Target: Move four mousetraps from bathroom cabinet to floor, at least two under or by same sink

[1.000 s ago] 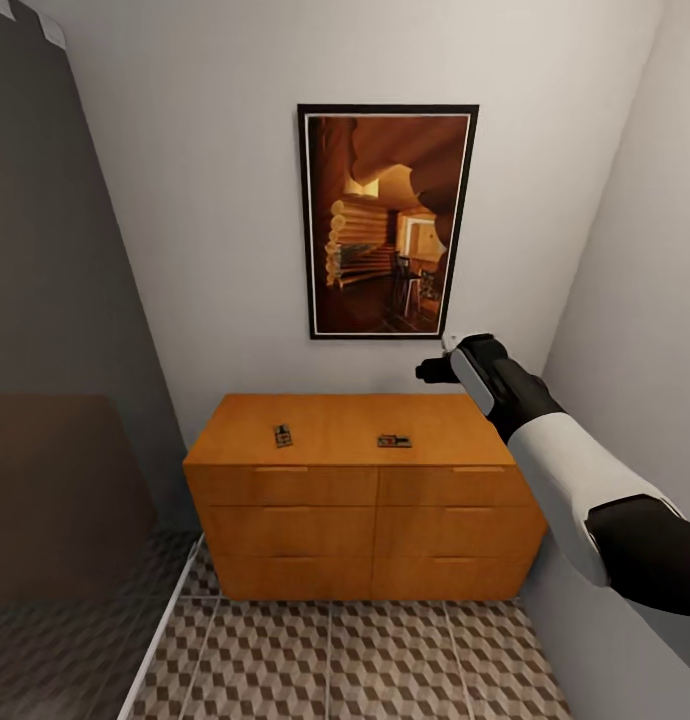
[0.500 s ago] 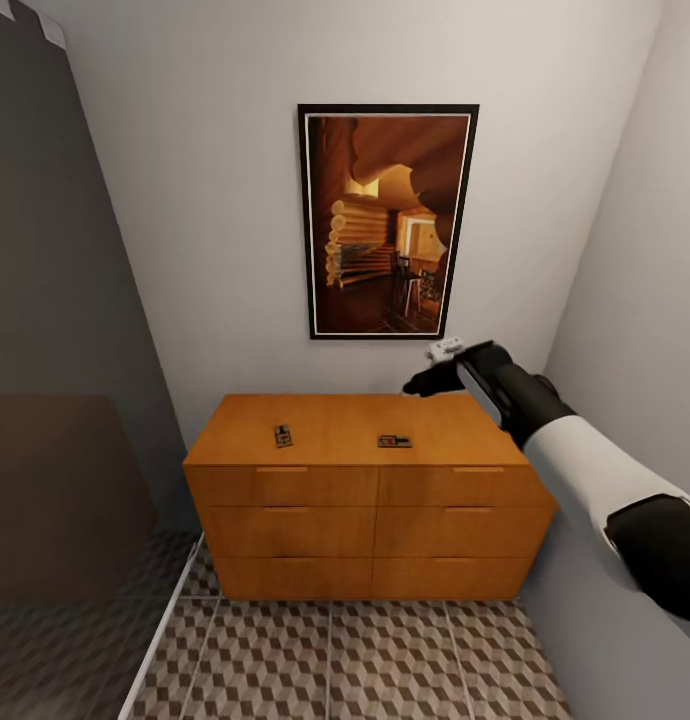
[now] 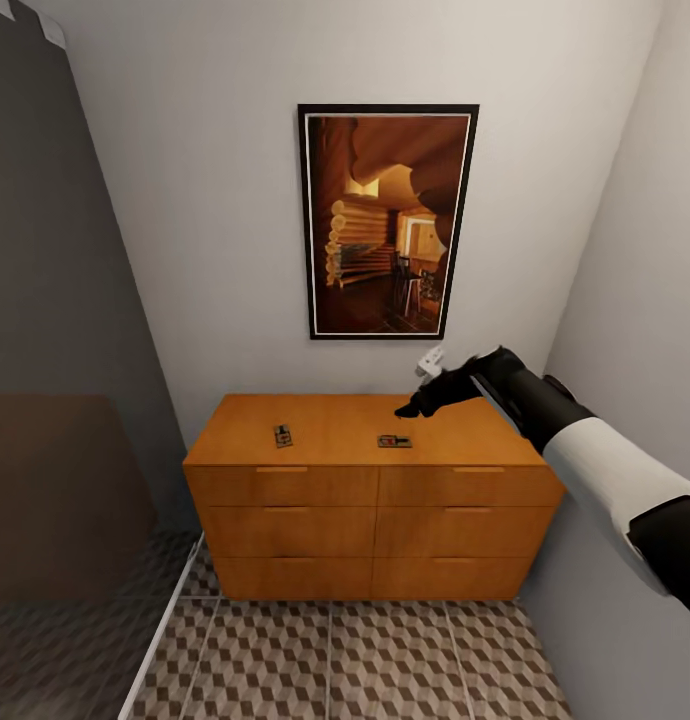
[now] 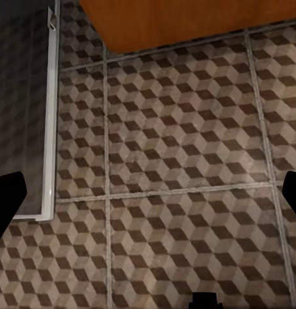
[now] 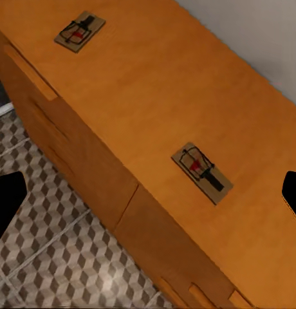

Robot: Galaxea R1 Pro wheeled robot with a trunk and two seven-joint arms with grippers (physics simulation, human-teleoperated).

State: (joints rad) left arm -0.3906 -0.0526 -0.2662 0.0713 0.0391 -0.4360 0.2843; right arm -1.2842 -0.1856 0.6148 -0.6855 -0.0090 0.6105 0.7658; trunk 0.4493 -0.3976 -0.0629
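Head view: your right claw [image 3: 413, 406] hovers above the cabinet [image 3: 365, 480] top.
Mousetraps: two on top, one [image 3: 283, 435] left, one [image 3: 393, 441] near claw.
Claw state: right spread; left spread over bathroom floor [image 4: 186, 193].

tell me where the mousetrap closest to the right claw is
In the head view that mousetrap lies on the cabinet top, right of centre near its front edge, just below the right claw.

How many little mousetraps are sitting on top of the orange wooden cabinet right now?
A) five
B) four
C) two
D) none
C: two mousetraps lie on the cabinet top, one mousetrap toward the left and the other mousetrap nearer the middle, just below the right gripper.
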